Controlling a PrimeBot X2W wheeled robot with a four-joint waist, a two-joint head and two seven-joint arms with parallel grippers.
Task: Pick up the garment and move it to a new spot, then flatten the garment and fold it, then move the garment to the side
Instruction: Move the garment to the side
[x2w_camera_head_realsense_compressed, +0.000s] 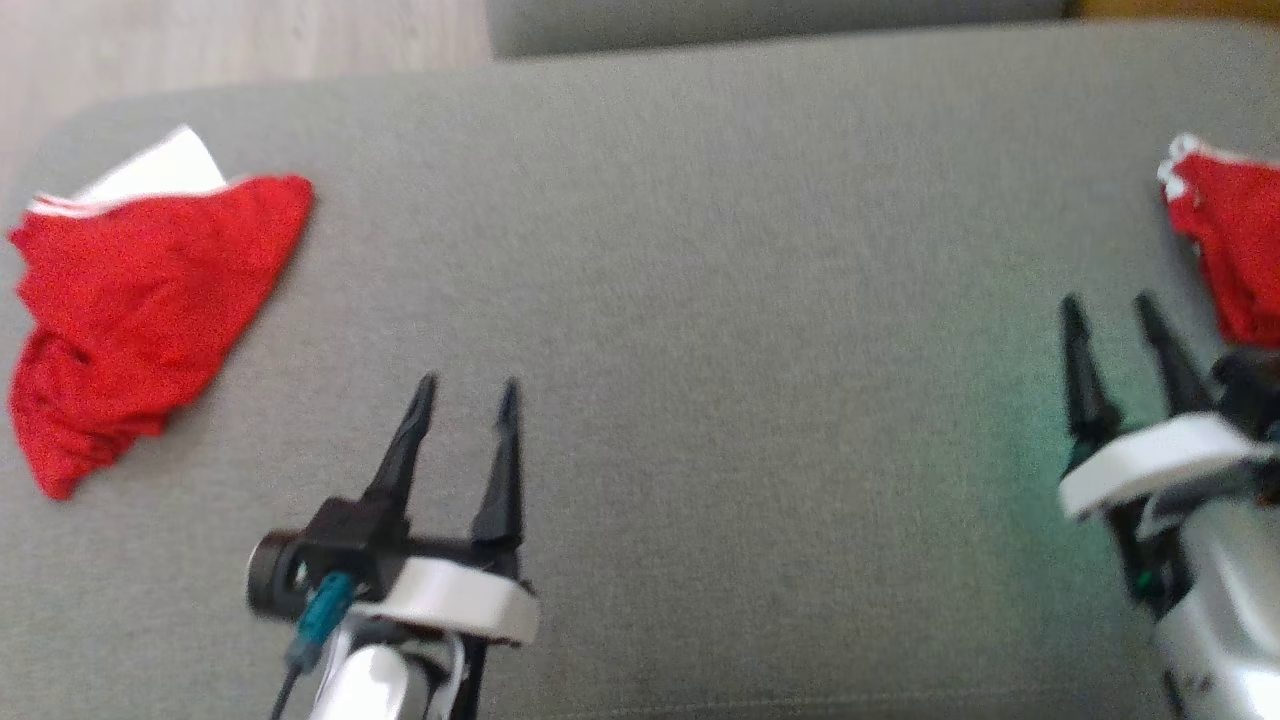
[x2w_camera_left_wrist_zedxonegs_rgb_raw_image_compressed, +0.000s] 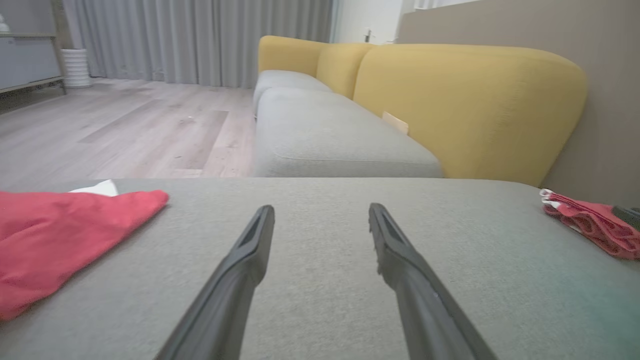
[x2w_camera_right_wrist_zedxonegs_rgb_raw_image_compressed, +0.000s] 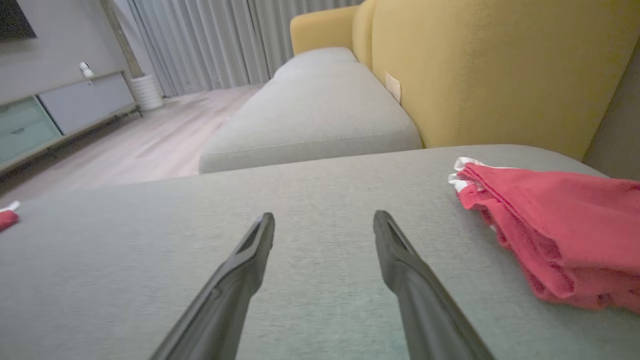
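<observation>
Garment at right cut off by frame edge, left tool, right tool spread, empty

yellow-backed sofa, grey curtains, wood floor.

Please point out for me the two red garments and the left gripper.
left red garment (x2w_camera_head_realsense_compressed: 140, 310): head view, middle of the cloth.
right red garment (x2w_camera_right_wrist_zedxonegs_rgb_raw_image_compressed: 565, 225): right wrist view, its upper surface.
left gripper (x2w_camera_head_realsense_compressed: 469, 381): head view, midway between its fingertips.
</observation>
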